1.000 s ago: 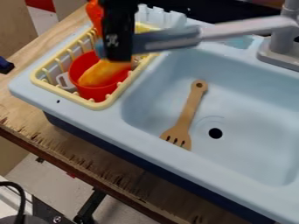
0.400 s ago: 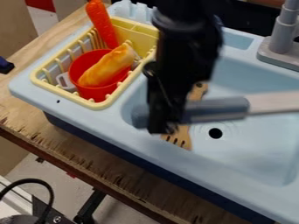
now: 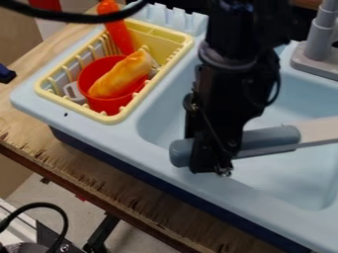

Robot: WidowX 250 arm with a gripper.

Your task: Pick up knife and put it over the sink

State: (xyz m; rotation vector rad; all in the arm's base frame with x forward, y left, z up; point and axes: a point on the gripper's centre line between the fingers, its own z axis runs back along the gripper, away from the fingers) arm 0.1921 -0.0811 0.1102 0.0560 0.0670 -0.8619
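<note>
My gripper point(image 3: 210, 165) hangs over the front left part of the light blue sink point(image 3: 294, 180), near its front rim. It is shut on the knife point(image 3: 267, 140) by its grey-blue handle. The knife lies sideways across the basin, with the rounded handle end sticking out left of the gripper and the pale blade running to the right edge of the view. The arm hides the wooden spatula in the basin and the drain.
A yellow dish rack point(image 3: 49, 90) at the left holds a red cup point(image 3: 109, 105) with a yellow-orange item in it, and an orange carrot point(image 3: 119, 34). The grey faucet point(image 3: 316, 49) stands at the upper right. A black cable point(image 3: 72, 18) crosses the upper left.
From above the dish rack's right side, my gripper has moved right and toward the sink's front rim with the knife in it. The arm now covers the spatula. The rack's contents have stayed put.
</note>
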